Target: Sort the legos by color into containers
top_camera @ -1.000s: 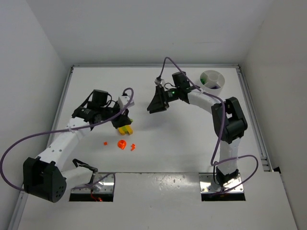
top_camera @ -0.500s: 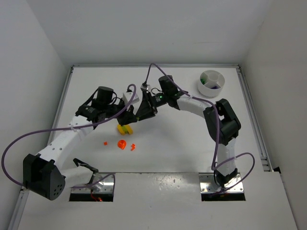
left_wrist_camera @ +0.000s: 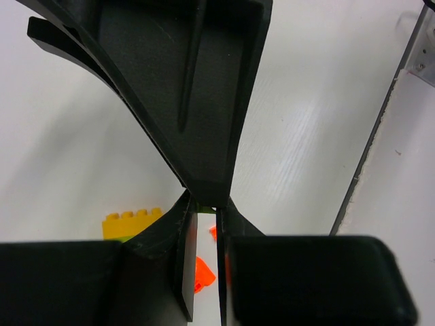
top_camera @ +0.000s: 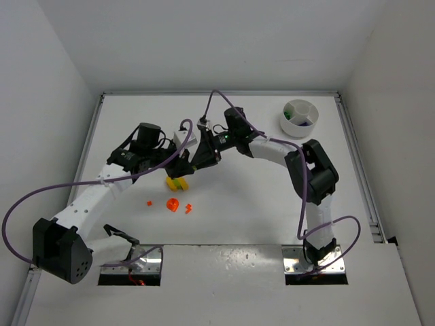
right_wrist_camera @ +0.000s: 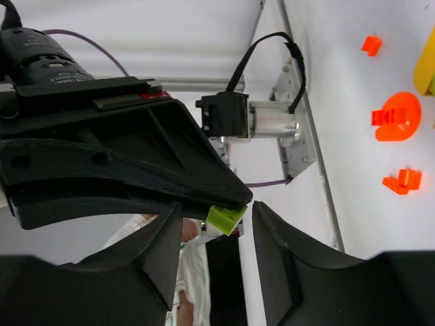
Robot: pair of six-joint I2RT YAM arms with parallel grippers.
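Right wrist view: left gripper (right_wrist_camera: 236,201) pinches a green lego (right_wrist_camera: 225,219) at its tips; right gripper (right_wrist_camera: 217,231) stands spread either side.

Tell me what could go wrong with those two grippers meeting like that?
The green brick is tiny, pinched only at the tip of the left gripper, with the right gripper open around it; a badly timed release would likely drop it.
The grippers are very close, so a small slip might knock them together.
A dropped brick could land among the yellow lego and orange bits, far from the dish.
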